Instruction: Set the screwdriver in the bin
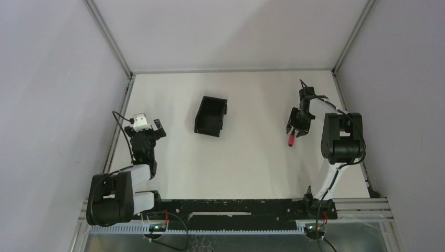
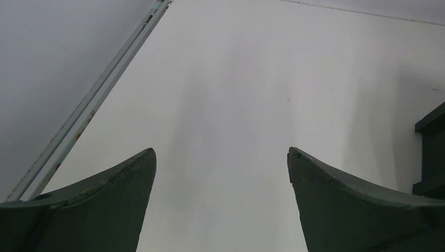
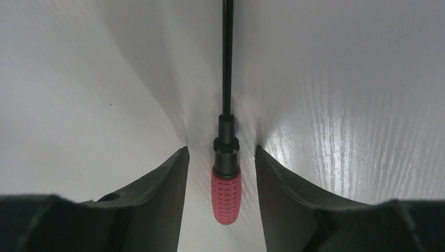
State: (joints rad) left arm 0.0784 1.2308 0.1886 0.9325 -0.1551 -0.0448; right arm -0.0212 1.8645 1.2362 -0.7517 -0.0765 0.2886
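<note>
The screwdriver (image 1: pixel 290 139) lies flat on the white table at the right, with a red handle (image 3: pixel 226 195) and a thin dark shaft (image 3: pixel 227 58). My right gripper (image 1: pixel 296 127) is low over it and open. Its fingers stand on either side of the handle and collar, with a gap on each side in the right wrist view (image 3: pixel 220 149). The black open-topped bin (image 1: pixel 208 127) sits near the table's middle, empty, well left of the screwdriver. My left gripper (image 1: pixel 150 127) is open and empty at the left. One dark corner of the bin (image 2: pixel 433 152) shows at the right edge of the left wrist view.
Metal frame rails (image 1: pixel 119 123) run along the table's left, back and right edges, with grey walls beyond. The left rail (image 2: pixel 89 105) shows in the left wrist view. The right arm's elbow (image 1: pixel 342 137) stands close to the right rail.
</note>
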